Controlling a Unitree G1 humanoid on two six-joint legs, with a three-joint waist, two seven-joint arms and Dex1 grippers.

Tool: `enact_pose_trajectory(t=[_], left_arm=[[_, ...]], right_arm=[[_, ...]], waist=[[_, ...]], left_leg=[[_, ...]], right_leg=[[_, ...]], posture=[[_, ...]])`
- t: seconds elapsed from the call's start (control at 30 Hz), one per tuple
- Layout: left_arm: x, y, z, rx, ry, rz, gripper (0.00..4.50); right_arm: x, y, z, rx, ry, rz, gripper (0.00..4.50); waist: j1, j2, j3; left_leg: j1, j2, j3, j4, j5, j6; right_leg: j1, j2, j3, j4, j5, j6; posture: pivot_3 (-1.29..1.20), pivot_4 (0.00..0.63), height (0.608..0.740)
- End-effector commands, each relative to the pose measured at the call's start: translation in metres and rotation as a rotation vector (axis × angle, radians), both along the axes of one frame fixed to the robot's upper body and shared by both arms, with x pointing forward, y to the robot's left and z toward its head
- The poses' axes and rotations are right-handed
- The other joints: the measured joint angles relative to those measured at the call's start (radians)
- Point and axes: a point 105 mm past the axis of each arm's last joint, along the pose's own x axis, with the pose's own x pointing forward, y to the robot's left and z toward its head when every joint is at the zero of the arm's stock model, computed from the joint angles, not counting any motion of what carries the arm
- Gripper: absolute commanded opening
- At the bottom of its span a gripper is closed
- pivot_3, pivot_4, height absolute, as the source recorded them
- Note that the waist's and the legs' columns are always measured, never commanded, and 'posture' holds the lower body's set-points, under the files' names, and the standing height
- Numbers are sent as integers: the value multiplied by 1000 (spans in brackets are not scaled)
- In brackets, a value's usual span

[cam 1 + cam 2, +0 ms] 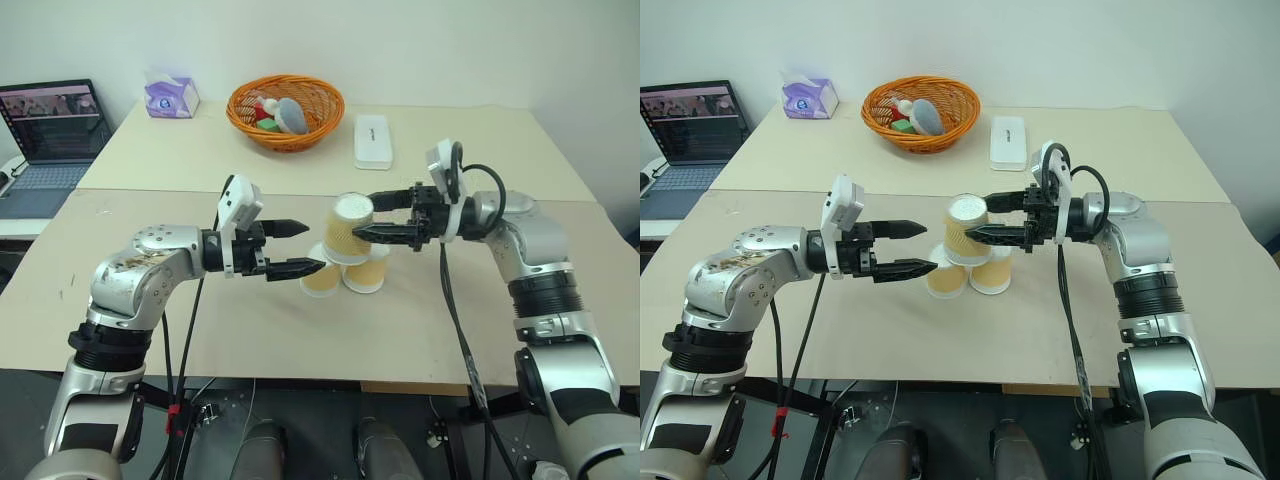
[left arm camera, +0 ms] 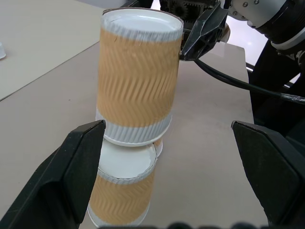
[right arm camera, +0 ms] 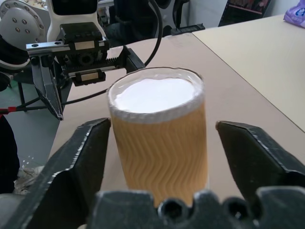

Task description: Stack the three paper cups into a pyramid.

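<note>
While top cup sits on two cups, right pincer gapes around it; left pincer wide, empty.

Top cup atop two cups

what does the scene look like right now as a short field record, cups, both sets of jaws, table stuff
base cups: two paper cups upside down, side by side on the table
top cup: third cup upside down, resting across both
pyramid: formed
right gripper: jaws open around top cup, gap on one side
left gripper: jaws open, beside the stack, holding nothing
behind: orange basket, white box, tissue pack, laptop
</note>
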Motion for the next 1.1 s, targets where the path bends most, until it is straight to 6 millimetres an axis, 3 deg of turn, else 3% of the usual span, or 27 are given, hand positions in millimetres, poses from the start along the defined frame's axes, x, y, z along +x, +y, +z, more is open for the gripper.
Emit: enact_pose_trajectory(t=[0.03,0.23,0.37,0.53,0.7,0.83,1.03,1.1], left_arm=[[-3,-2,11,-22,-41,-18,4500],[-2,-5,10,-28,-38,-29,4500],[0,-7,12,-36,-41,-38,4500],[9,6,29,-115,-60,59,4500],[33,45,52,-260,-78,379,4500],[23,74,65,-400,-54,493,4500],[18,113,34,-395,-26,748,4500],[21,125,21,-395,-13,840,4500]], right_arm=[[-10,-9,17,16,-25,38,4461],[-14,-28,37,108,-19,15,4461],[-13,-52,62,191,-62,-68,4461],[-6,-85,71,271,-92,-254,4461],[6,-119,58,280,-169,-561,4461],[0,-149,35,293,-162,-753,4461],[0,-206,3,332,-187,-1224,4461],[-3,-215,-8,332,-193,-1328,4461]], waist=[[1,0,0],[0,0,0],[1,0,0],[0,0,0],[-1,-1,1],[-1,-1,1],[-2,-1,1],[-2,-1,1]], left_leg=[[0,0,0,0,0,0],[0,0,0,0,0,0],[-1,0,0,0,0,0],[0,0,0,0,0,0],[-1,0,0,0,0,0],[-3,0,0,0,0,0],[-4,-1,0,0,1,-2],[-3,-1,0,0,3,-5]], right_leg=[[0,0,0,0,0,0],[0,0,0,0,0,0],[0,0,0,0,0,0],[0,0,0,0,0,0],[0,0,0,0,0,0],[-2,-1,0,0,0,0],[-4,-2,0,2,0,0],[-4,-2,0,4,1,1]], posture=[[0,150,675],[0,150,675],[0,150,675],[0,150,675],[0,150,675],[0,150,675],[0,150,675],[0,150,675]])
